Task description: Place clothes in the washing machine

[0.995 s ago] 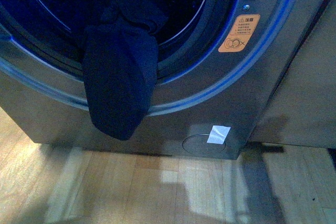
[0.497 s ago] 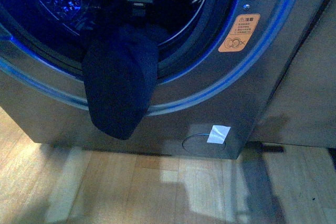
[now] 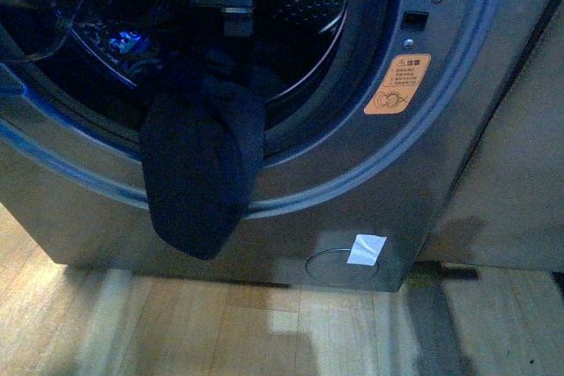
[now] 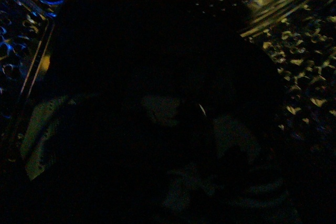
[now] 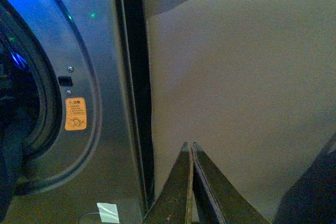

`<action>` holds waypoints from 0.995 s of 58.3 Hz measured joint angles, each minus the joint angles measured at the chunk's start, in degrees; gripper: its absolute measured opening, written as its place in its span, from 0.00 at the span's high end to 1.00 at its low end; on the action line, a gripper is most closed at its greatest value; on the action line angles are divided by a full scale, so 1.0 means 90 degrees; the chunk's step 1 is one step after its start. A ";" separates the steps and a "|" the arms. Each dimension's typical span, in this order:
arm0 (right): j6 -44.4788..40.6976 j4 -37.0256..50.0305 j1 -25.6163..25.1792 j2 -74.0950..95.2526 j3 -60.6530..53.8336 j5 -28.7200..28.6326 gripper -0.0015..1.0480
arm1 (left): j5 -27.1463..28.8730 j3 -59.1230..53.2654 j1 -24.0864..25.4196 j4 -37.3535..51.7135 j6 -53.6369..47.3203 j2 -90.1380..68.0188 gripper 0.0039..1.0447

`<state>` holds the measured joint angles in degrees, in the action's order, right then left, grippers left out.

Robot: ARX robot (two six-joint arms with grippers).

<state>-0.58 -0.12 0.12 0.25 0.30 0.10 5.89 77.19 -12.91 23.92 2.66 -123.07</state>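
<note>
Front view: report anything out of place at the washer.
The clothes are only partly loaded: a long dark fold spills out over the lower rim of the washing machine opening and hangs down its front panel. A white slip is also stuck over the round cover near the base.

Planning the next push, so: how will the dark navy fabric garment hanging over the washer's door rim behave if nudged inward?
The dark navy fabric garment is probably floppy: it sags in a limp lobe over the rim of the grey metallic washing machine. A push would likely fold it rather than move it whole. With so much hanging outside, it may slide back out.
</note>
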 joint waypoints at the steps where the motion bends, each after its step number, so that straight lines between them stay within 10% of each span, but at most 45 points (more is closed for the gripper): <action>1: 0.0000 0.0000 0.0000 0.0000 0.0000 0.0000 0.98 | -0.0010 -0.0083 -0.0002 0.0029 0.0002 0.0056 0.06; 48: 0.0000 0.0000 0.0000 0.0000 0.0000 0.0000 0.98 | -0.0634 -0.4148 -0.0500 0.0032 -0.0301 0.6152 0.06; 58: 0.0000 0.0000 0.0000 0.0000 0.0000 0.0000 0.98 | 0.1032 -0.5107 -0.0486 -0.0141 -0.0294 0.7512 0.29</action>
<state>-0.58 -0.12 0.12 0.25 0.30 0.10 15.18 31.22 -17.28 22.65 0.01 -55.46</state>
